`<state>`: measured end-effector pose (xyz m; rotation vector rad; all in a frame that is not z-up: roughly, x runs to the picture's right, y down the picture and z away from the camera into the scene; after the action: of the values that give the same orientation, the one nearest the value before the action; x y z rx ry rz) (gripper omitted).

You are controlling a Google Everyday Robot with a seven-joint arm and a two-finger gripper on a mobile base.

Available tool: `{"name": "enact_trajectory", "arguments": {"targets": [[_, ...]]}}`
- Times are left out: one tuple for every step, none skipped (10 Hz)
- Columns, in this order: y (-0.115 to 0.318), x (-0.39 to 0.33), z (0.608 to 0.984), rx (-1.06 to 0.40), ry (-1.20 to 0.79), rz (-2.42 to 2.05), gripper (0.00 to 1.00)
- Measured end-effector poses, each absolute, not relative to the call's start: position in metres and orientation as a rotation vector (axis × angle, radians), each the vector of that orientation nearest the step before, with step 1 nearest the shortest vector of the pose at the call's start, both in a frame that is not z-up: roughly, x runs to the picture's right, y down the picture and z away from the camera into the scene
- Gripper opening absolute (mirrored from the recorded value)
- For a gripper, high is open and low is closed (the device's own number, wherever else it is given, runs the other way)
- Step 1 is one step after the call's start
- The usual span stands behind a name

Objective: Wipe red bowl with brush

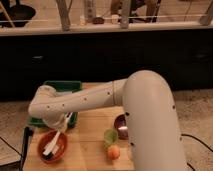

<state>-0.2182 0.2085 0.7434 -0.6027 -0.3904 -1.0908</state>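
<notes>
— Bowls first: how many do we count?

— Two. The red bowl [42,140] sits at the near left corner of the wooden table [90,152], and a dark maroon bowl [120,126] stands well to its right, partly cut off by the robot's white body.

— And the rest?

— We see one brush [54,141], one green cup [110,136], one round orange fruit [114,152] and one green tray [62,86]. The cup is just left of the maroon bowl and a little nearer, and the fruit is just in front of the cup.

— Where is the hand?

— The hand [61,122] hangs at the end of the arm [80,102], over the far rim of the red bowl. It is closed on the brush.

— What blocks our view?

— The arm stretches from right to left across the green tray and hides most of it, so we cannot say what the tray holds. A black cable [25,142] runs down beside the table's left edge.

— What is in the containers?

— The red bowl holds the brush. Its white handle slants down from the hand, and its dark end is low at the near side. We cannot make out anything inside the maroon bowl or the cup.
</notes>
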Motion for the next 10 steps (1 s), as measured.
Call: {"name": "enact_trajectory", "arguments": {"targets": [[0.2,-0.206,0.749,-0.601,-0.377,-1.06,0.0],[0.192,-0.199,0.755,-0.597,-0.365,-1.042,0.0],[0.183,-0.198,0.761,-0.593,-0.361,-1.027,0.0],[0.179,-0.201,0.764,-0.587,-0.362,-1.03,0.0],[0.176,-0.209,0.766,-0.582,-0.367,-1.034,0.0],[0.176,-0.223,0.766,-0.58,-0.382,-1.054,0.0],[0.177,-0.235,0.765,-0.577,-0.398,-1.077,0.0],[0.182,-0.247,0.76,-0.577,-0.422,-1.109,0.0],[0.188,-0.251,0.756,-0.58,-0.437,-1.131,0.0],[0.194,-0.251,0.752,-0.585,-0.446,-1.147,0.0]]}}
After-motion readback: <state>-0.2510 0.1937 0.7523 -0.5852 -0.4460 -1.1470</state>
